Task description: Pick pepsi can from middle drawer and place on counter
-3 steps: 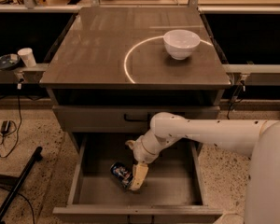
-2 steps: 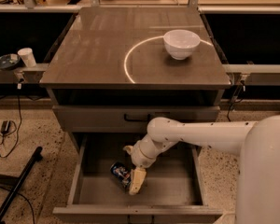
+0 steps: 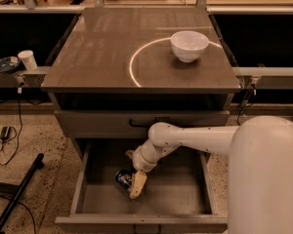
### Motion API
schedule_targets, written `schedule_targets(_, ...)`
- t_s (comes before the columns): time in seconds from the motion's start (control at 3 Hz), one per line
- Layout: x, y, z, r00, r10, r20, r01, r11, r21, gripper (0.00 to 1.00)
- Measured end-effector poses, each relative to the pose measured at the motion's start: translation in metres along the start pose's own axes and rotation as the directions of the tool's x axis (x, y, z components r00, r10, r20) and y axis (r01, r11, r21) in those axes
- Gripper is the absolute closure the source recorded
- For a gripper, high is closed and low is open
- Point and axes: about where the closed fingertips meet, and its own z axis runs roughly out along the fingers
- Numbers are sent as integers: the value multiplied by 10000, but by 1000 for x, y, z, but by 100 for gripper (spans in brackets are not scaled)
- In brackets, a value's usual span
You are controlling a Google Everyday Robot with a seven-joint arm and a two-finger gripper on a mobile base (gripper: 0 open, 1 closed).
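Note:
The pepsi can (image 3: 121, 178) lies on its side on the floor of the open middle drawer (image 3: 178, 194), left of centre. My gripper (image 3: 132, 185) reaches down into the drawer on a white arm and sits right at the can, against its right side. The counter (image 3: 102, 48) above is glossy grey-brown with a bright white arc on it.
A white bowl (image 3: 189, 45) stands on the counter at the back right. A closed grey drawer front with a black bar handle (image 3: 97, 123) is just above the open drawer. A white cup (image 3: 27, 60) stands on a side ledge at left. A black pole (image 3: 17, 194) leans on the floor at left.
My arm and gripper have shifted a little to the left inside the drawer, closer onto the can. The can stays on the drawer floor.

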Motion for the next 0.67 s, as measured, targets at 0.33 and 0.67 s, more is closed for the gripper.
schedule_targets(0.33, 2, 0, 1, 9990, 325, -323, -315, 9991, 298, 0)
schedule_targets(0.67, 4, 0, 0, 9929, 834, -850, -765, 9937, 822, 0)
